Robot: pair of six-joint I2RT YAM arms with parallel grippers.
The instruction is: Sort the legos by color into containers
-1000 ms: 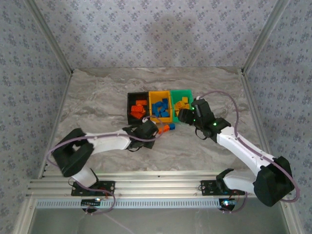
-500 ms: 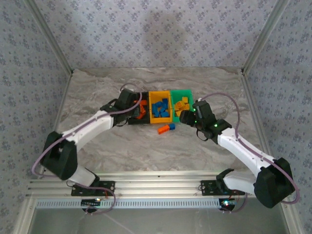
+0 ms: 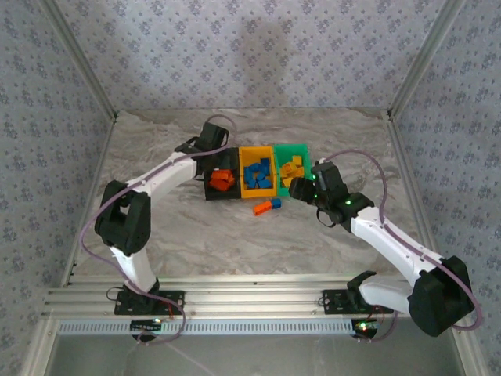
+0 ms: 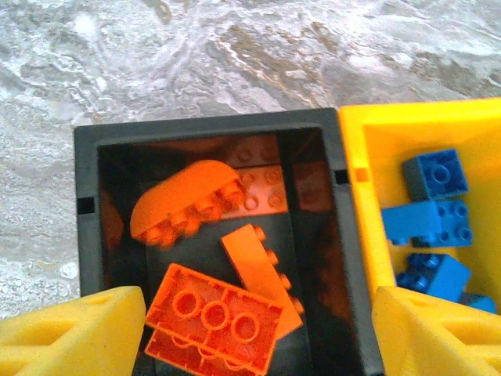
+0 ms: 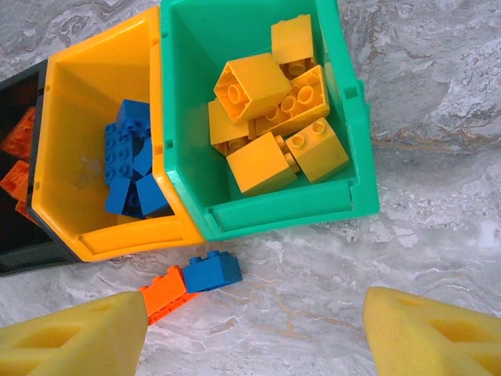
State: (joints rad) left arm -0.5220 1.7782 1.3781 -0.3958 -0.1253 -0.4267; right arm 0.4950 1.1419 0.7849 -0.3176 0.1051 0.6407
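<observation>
Two small studded plastic legos lie loose on the grey marbled tabletop (image 5: 438, 117): an orange-red brick (image 5: 166, 291) & a blue brick (image 5: 210, 270). They're butted end to end just in front of the yellow-orange plastic bin (image 5: 102, 70), orange-red end toward the black plastic bin (image 4: 203, 125). Everything else sits sorted: orange-red pieces in the black bin, blue ones in the yellow-orange bin, yellow-orange ones in the green plastic bin (image 5: 344, 157).

Left gripper (image 4: 254, 337) hangs over the black bin, yellow foam pads spread wide, nothing btwn them; the orange-red pieces lie below it in the bin. Right gripper (image 5: 254, 337) hovers above the table just off the green bin's near side, pads also wide apart & empty.

Key relation: the pair lies ahead & to the left of the right gripper, near it. The left gripper is over the bin at the far end of the row, so the right arm looks nearer, but the left is prob. the one to go.

The pair's long axis runs slantwise, approx. along the bins' front edge & close to the pad-to-pad line. A straight drop would likely close along the length, so the wrist prob. needs a turn to take the short width. Can't tell if the 2 bricks are clipped together or only touching, so pinching one may drag the other.
</observation>
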